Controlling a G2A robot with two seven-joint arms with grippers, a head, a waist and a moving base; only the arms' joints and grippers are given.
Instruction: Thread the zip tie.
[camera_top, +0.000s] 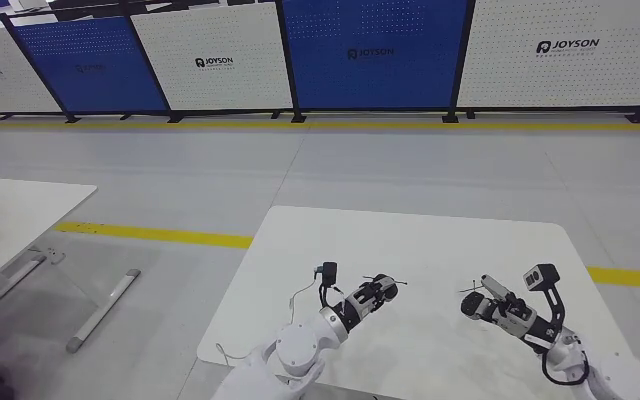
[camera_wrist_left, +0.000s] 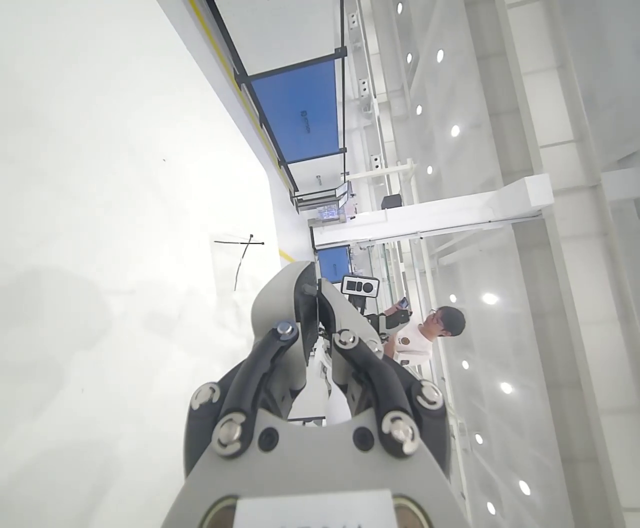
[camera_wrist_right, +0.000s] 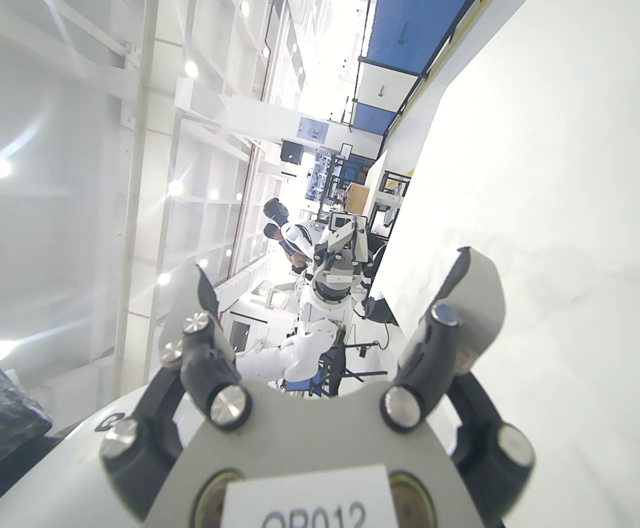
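Observation:
My left gripper (camera_wrist_left: 316, 287) is shut on a thin black zip tie (camera_wrist_left: 317, 312), which runs edge-on between its pads. In the top view this zip tie (camera_top: 388, 280) sticks out to both sides of the left gripper (camera_top: 386, 290), held just above the middle of the white table (camera_top: 400, 240). Two more black zip ties (camera_wrist_left: 243, 246) lie crossed on the table further right. My right gripper (camera_top: 470, 303) hovers right beside these crossed zip ties (camera_top: 470, 290). In its own view the right gripper (camera_wrist_right: 335, 280) stands open with nothing between its fingers.
The table's right edge (camera_top: 590, 290) runs close behind the right arm. A second white table (camera_top: 40, 210) stands off to the left across the floor. Blue and white pegboard panels (camera_top: 370, 50) line the back.

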